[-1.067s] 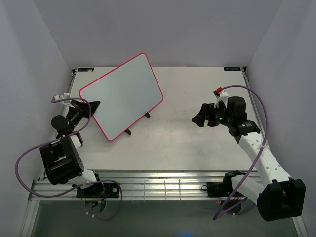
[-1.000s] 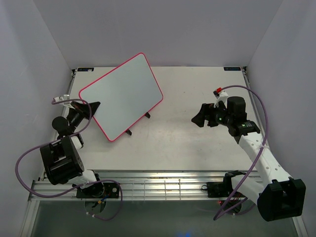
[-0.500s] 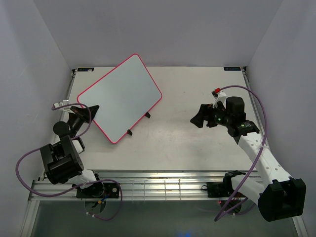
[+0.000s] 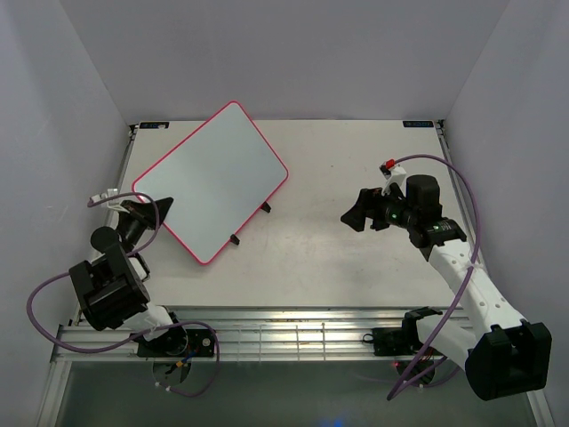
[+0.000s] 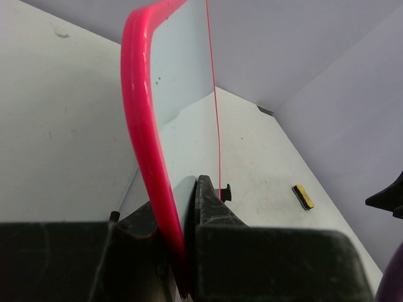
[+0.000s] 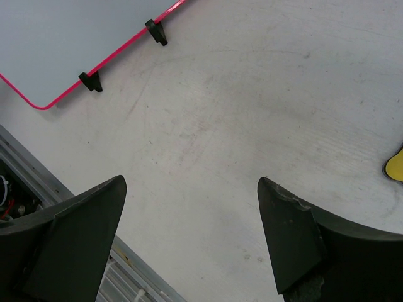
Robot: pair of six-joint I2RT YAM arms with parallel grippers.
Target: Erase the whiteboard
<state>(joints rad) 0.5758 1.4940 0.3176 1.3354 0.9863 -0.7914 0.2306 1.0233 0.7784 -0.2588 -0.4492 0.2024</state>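
Note:
The whiteboard (image 4: pixel 211 178) has a pink-red frame and a blank white face; it stands tilted on the table's left half on black clip feet (image 4: pixel 233 238). My left gripper (image 4: pixel 158 210) is shut on its left edge; in the left wrist view the fingers (image 5: pixel 211 207) pinch the red frame (image 5: pixel 141 126). My right gripper (image 4: pixel 355 214) is open and empty above the table's right half, apart from the board. The board's lower corner shows in the right wrist view (image 6: pixel 75 38), far from the right gripper (image 6: pixel 192 189).
A small yellow eraser block (image 5: pixel 303 196) lies on the table to the board's right; its tip shows at the right wrist view's edge (image 6: pixel 395 165). Grey walls enclose the table, and a metal rail (image 4: pixel 293 338) runs along the near edge.
The left gripper has moved left and nearer with the board's edge in it, and the board has swung left and turned. The right gripper has shifted slightly left.

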